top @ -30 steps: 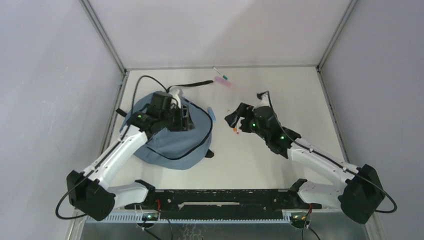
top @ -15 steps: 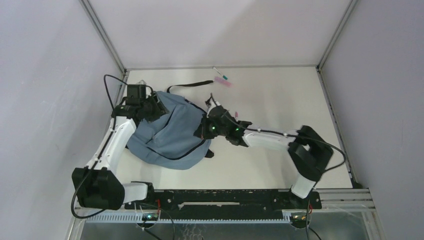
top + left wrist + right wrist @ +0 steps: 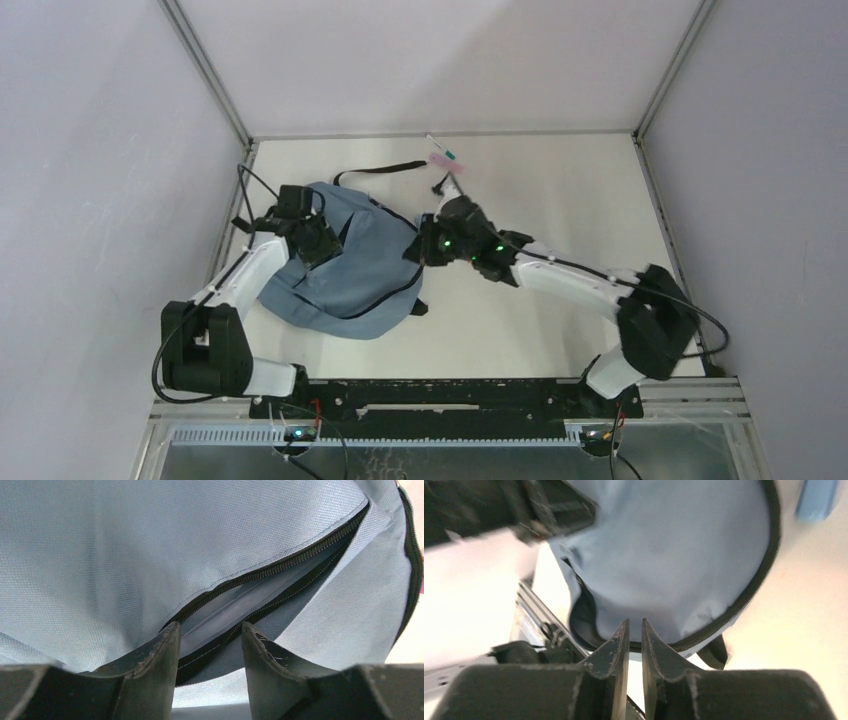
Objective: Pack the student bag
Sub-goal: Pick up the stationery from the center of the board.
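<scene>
Both grippers have closed in on the student bag (image 3: 350,275) within the last second. The right gripper (image 3: 635,624), which a moment ago hung wide open well off the bag's side, has swung across to it. Its fingers are now nearly pressed together, with only a thin slit left between them. I can see nothing pinched in that slit. Just past the tips runs the bag's black zipper trim (image 3: 724,620), and slate-blue fabric fills the view ahead. Whether the tips touch the bag I cannot tell.

The left gripper (image 3: 210,627) has left the middle of the bag, gone out to its edge, and come back over the fabric. Its fingers stand about half spread and hold nothing. They sit one on each side of the open zipper mouth (image 3: 260,587), which runs away from the tips with paler lining showing inside.

To me this looks like both arms setting up to work that mouth open, so the packing itself seems hardly begun, with no item in either gripper. Farther out, off to the right gripper's side, a pink item (image 3: 446,161) and a pen (image 3: 438,146) lie on the table (image 3: 570,200). They are just beside the end of the bag's loose black strap (image 3: 385,168).
</scene>
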### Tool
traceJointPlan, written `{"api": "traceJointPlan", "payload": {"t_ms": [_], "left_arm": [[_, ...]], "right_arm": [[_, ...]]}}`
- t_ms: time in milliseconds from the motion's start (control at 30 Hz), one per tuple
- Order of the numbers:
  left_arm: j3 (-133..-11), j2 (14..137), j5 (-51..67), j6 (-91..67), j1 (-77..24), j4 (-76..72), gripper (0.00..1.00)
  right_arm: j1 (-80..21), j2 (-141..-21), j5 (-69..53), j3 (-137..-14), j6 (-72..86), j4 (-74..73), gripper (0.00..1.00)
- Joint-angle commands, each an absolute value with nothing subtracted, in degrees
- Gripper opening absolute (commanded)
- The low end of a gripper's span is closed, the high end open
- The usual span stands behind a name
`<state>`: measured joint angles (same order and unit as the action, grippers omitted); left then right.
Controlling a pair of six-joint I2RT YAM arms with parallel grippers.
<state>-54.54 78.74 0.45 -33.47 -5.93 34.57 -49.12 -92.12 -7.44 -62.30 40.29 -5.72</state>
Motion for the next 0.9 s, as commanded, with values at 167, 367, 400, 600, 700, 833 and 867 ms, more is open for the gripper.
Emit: {"api": "traceJointPlan", "payload": {"t_ms": [167, 367, 400, 600, 700, 833, 867], "left_arm": [[-57.91, 81.73, -17.97, -31.24, -18.65, 37.44, 0.55], [-62.48, 85.47, -29.23, -31.50, -22.63, 42.80, 0.55], [-63.48, 85.70, -31.23, -31.39, -23.03, 43.76, 0.56], [-68.69, 88.07, -37.15, -29.89, -23.21, 46.81, 0.66], [-71.16, 91.48, -37.66, -29.84, -23.25, 47.69, 0.66], [-72.59, 92.99, -32.21, -28.85, -23.33, 45.86, 0.66], [-72.60, 92.98, -31.36, -28.40, -23.34, 45.32, 0.67]], "right_arm": [[-41.47, -83.82, -7.58, -59.05, 39.88, -5.27, 0.22], [-40.69, -82.60, -8.04, -55.82, 41.73, -4.07, 0.22], [-40.69, -82.42, -8.00, -55.63, 41.75, -4.05, 0.22], [-40.60, -82.31, -8.15, -55.28, 41.78, -3.81, 0.22], [-40.61, -82.31, -8.66, -54.59, 42.18, -2.75, 0.22], [-40.67, -82.10, -9.34, -53.26, 43.02, -1.33, 0.22], [-40.69, -82.09, -9.46, -53.04, 43.03, -1.26, 0.22]]}}
